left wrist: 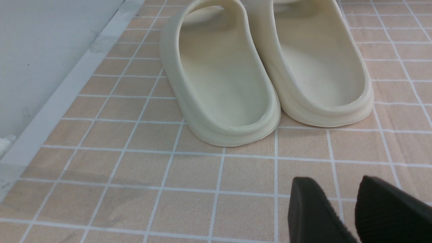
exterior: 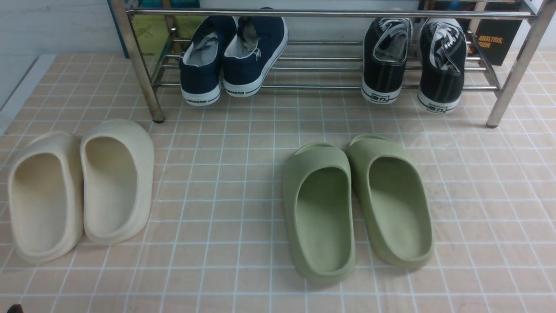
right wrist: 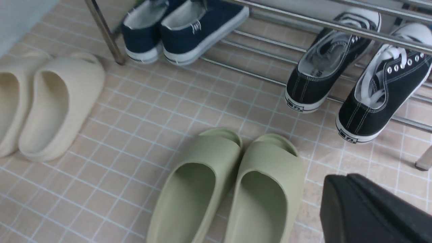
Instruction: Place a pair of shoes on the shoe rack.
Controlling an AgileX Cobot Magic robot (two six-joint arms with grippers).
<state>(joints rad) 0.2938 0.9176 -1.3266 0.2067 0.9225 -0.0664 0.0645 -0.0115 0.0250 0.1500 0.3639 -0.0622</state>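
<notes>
The two black sneakers (exterior: 386, 61) (exterior: 443, 65) with white laces sit side by side at the right of the chrome shoe rack's (exterior: 330, 13) lower shelf, heels toward me and overhanging the front bar. They also show in the right wrist view (right wrist: 320, 77) (right wrist: 381, 98) under the rack's top bar (right wrist: 337, 27). My left gripper (left wrist: 337, 180) is open and empty, low over the tiled floor just short of the cream slides. My right gripper (right wrist: 344, 177) is shut and empty, high above the floor and apart from the sneakers. Neither gripper shows clearly in the front view.
Navy WARRIOR sneakers (exterior: 234, 56) sit at the left of the same shelf. Olive-green slides (exterior: 356, 204) lie on the floor at centre right. Cream slides (exterior: 78, 191) lie at the left, also in the left wrist view (left wrist: 263, 67). A white floor strip (left wrist: 50, 111) borders the tiles at the left.
</notes>
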